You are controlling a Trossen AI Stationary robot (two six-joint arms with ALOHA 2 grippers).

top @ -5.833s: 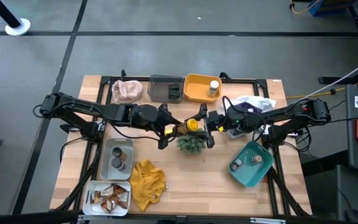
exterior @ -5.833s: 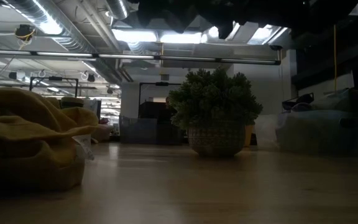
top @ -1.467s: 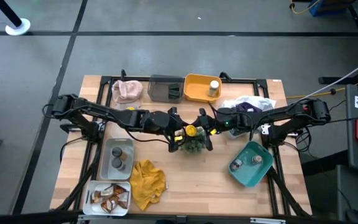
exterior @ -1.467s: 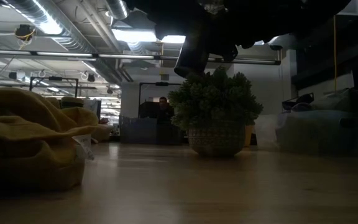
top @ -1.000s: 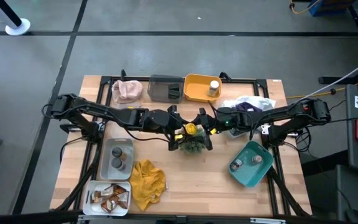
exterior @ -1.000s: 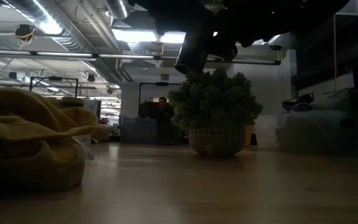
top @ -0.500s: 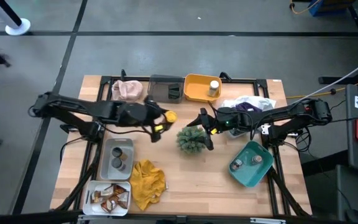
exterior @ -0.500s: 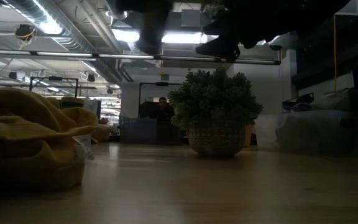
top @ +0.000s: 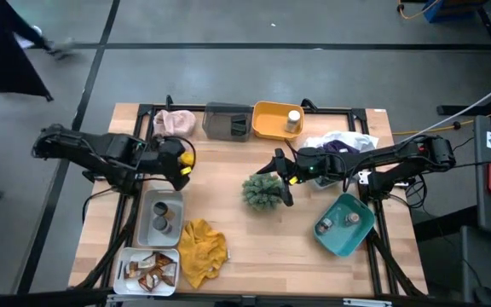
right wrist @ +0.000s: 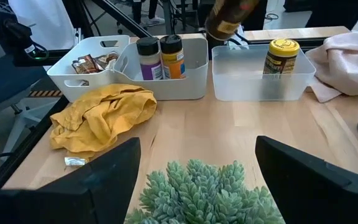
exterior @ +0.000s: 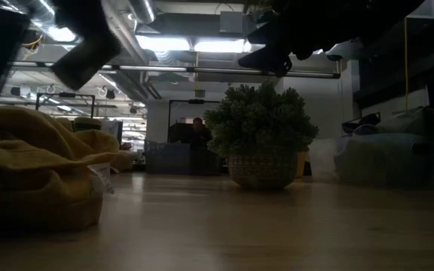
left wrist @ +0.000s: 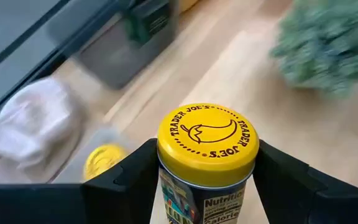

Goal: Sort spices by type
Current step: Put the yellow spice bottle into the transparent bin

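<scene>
High view: left gripper with yellow-lidded jar, now far left of plant.

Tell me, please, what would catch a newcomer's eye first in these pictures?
Probably the yellow-lidded Trader Joe's jar clamped in the left gripper, held above the table's left side. Next, the green spiky plant ball at mid-table, with the open right gripper right beside it.

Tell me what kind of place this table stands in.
Probably a lab or workshop: exposed ceiling pipes, strip lights, grey concrete floor, and a table with bins.
</scene>
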